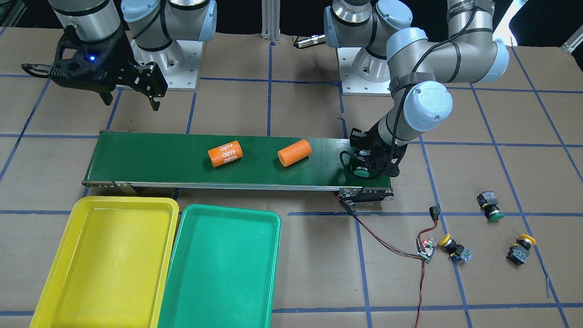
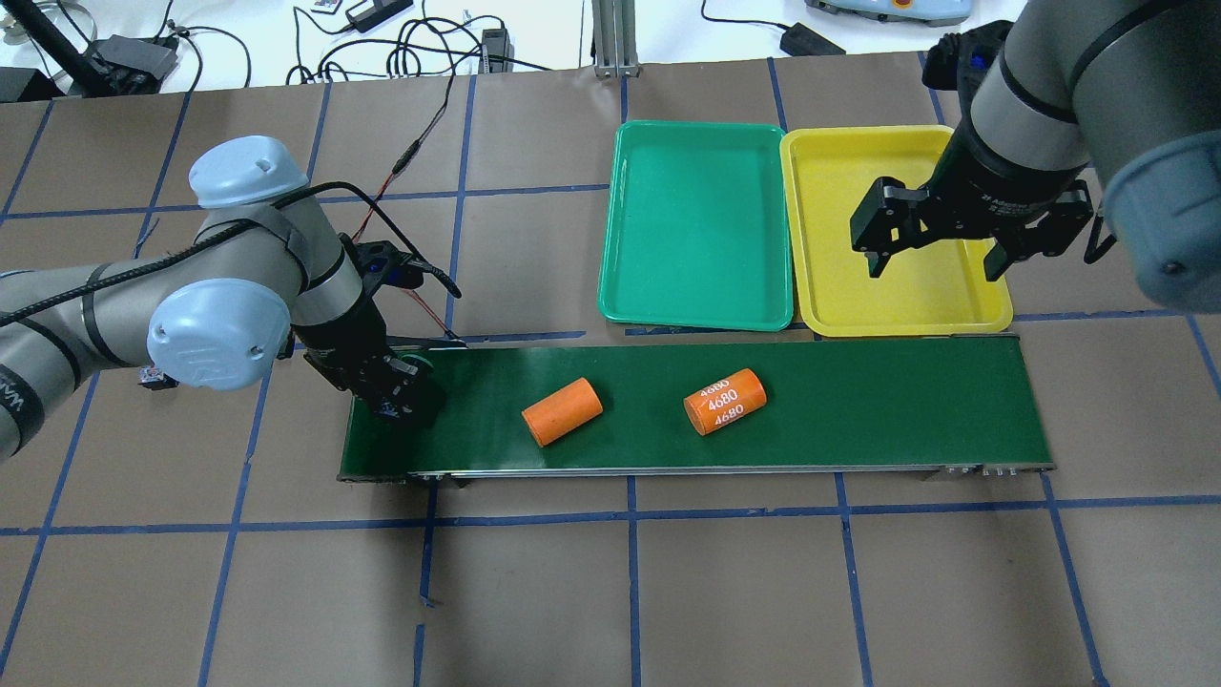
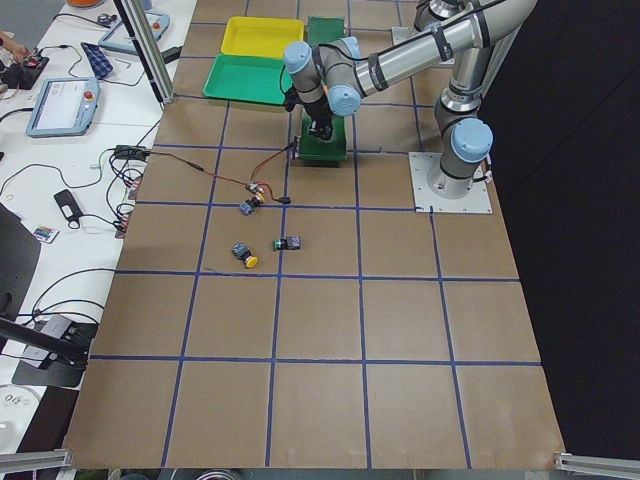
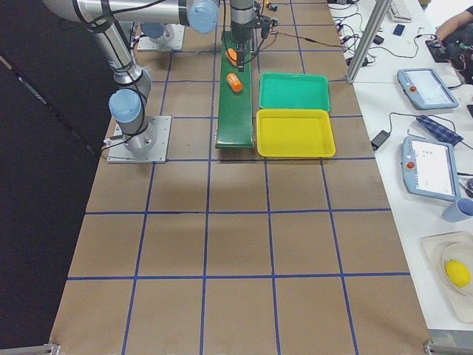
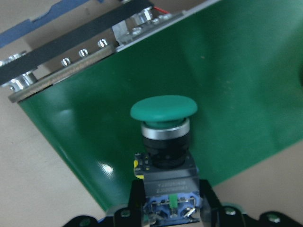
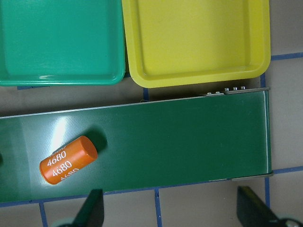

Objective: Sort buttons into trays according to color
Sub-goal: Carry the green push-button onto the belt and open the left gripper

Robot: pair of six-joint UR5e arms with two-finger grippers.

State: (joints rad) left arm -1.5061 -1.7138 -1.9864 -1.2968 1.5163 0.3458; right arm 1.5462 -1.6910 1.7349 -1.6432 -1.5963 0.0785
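Fingers of the left gripper point(image 5: 169, 204) pinch the black, boxy body of a green button point(image 5: 163, 142), whose smooth domed cap sits above a silver ring. The button hangs low over one end of the glossy dark-green conveyor belt point(image 1: 159, 155); contact with it cannot be judged. The right gripper point(image 2: 940, 258) is spread wide and holds nothing, near the belt's other end. On the matte brown paper table point(image 1: 300, 255) lie a second green button point(image 1: 489, 206) and two yellow buttons point(image 1: 453, 246) point(image 1: 520, 249), tipped on their sides. The shiny, shallow, round-cornered yellow tray point(image 1: 127, 199) and green tray point(image 1: 227, 207) sit side by side. Two orange cylinders point(image 1: 224, 153) point(image 1: 294, 152) rest on the belt
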